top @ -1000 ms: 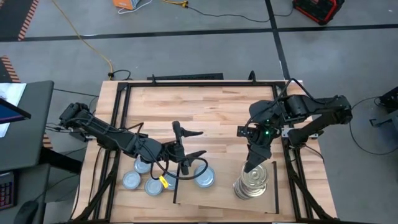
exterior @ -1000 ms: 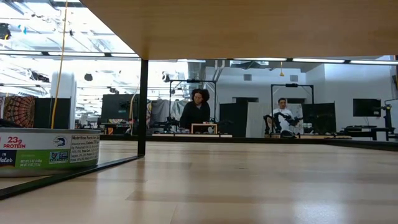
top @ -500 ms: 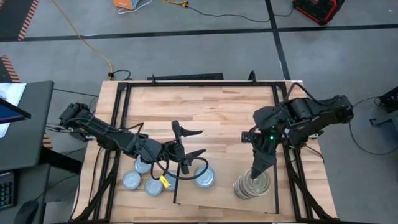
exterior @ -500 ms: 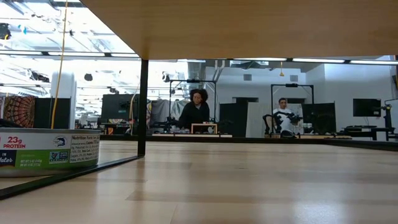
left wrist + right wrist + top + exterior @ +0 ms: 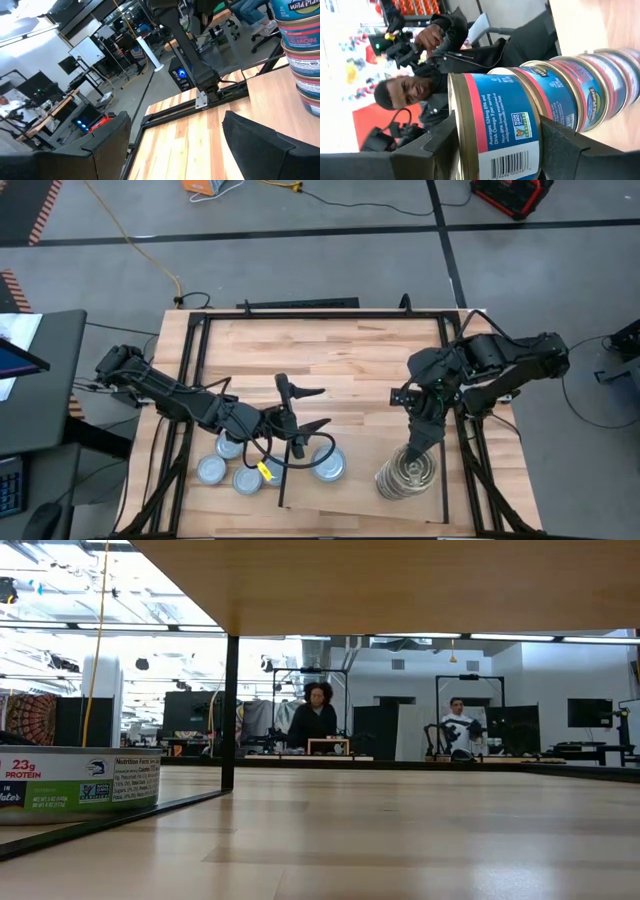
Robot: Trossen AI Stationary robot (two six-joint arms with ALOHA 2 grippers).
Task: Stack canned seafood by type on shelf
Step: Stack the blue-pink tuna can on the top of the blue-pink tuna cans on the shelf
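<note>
Stacking step in hand, on the gold-lidded pile. Right claw (image 5: pixel 418 452) poised directly over the stack of gold-lidded tins (image 5: pixel 407 475) near the right end of the shelf (image 5: pixel 360 490), fingers straddling the top tin (image 5: pixel 495 127) — one dark finger on each side of its blue-labelled wall in the right wrist view, seemingly pinching it, though actual contact hard to confirm. Beneath it, several more tins in a column, slightly leaning by the look of the overhead view. Release not yet made, going by the fingers bracketing the tin.

Left claw (image 5: pixel 305 410) spread wide and empty, held above the tabletop near the left edge of the shelf, just beyond the silvery-lidded tins (image 5: pixel 232 470) (a loose cluster, lying flat and unstacked, mostly left of the shelf's black strip, one (image 5: pixel 329 466) just inside it). Another tin (image 5: pixel 80 785) resting beside the strip in the low view.

Next move, as a judgement: top tin to be centred on the column and seated flat, then fingers spread gently and lifted straight up — any sideways drag likely to topple a pile this tall. After that, silvery tins to be gathered into their own stack on the shelf, probably work for the left claw.
</note>
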